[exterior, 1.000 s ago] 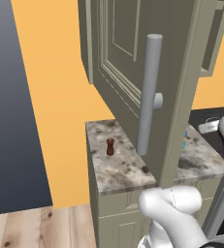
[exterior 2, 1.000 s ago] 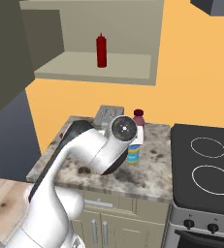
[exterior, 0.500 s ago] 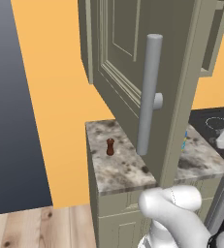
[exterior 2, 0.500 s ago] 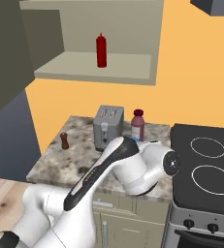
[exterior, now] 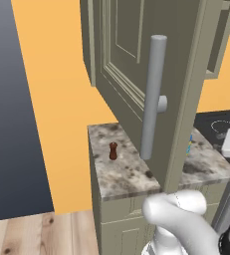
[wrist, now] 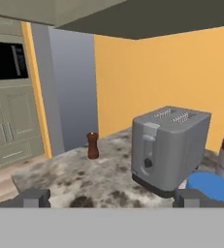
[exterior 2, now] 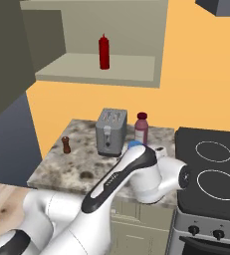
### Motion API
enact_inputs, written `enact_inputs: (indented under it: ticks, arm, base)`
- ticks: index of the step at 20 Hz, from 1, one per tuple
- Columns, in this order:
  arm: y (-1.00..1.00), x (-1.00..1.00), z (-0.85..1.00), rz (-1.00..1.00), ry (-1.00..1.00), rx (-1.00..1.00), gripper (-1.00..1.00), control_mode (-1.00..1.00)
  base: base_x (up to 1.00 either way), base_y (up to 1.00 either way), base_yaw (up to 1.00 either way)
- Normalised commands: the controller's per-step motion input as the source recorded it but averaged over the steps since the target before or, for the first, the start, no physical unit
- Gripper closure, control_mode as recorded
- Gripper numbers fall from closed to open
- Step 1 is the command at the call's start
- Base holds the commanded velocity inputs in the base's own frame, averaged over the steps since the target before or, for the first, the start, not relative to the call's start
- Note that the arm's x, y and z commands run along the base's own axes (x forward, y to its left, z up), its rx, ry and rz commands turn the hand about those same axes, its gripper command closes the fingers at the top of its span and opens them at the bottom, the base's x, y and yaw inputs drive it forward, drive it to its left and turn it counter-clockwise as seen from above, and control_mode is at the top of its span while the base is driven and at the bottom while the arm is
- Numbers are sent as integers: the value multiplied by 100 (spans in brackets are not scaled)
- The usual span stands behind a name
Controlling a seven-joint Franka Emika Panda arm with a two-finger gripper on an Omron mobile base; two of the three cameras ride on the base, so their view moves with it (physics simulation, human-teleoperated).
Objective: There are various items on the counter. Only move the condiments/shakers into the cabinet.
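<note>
Left of the toaster (wrist: 169, 145), your shaker (wrist: 92, 145) looks light, rigid, tippy; grip its narrow waist, gripper (wrist: 113, 197) spread empty.

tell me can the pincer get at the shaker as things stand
Probably yes: the shaker stands alone on the counter, left of the toaster, with bare counter between it and the open pincer.

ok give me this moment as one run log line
gripper: open, empty, low over counter | small reddish-brown shaker: upright on counter, left of grey toaster | red bottle: on cabinet shelf | door: open
</note>
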Motion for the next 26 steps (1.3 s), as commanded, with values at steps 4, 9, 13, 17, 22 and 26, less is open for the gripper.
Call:
enact_inputs:
  ticks: [4, 9, 13, 17, 22, 26]
  arm:
    - [-12, 21, -4, 11, 6, 0, -100, -100]
    - [-16, 35, -18, 13, 5, 0, -100, -100]
    - [-22, 30, -33, 14, 1, 0, -100, -100]
    - [-25, 31, -33, 11, -1, 0, -100, -100]
    - [-21, 46, -18, 5, -1, 0, -100, -100]
    - [-7, 47, -9, 4, 0, 0, -100, -100]
  base:
    - [0, 0, 0]
    - [0, 0, 0]
    - [0, 0, 0]
    - [0, 0, 0]
    - [0, 0, 0]
    - [0, 0, 0]
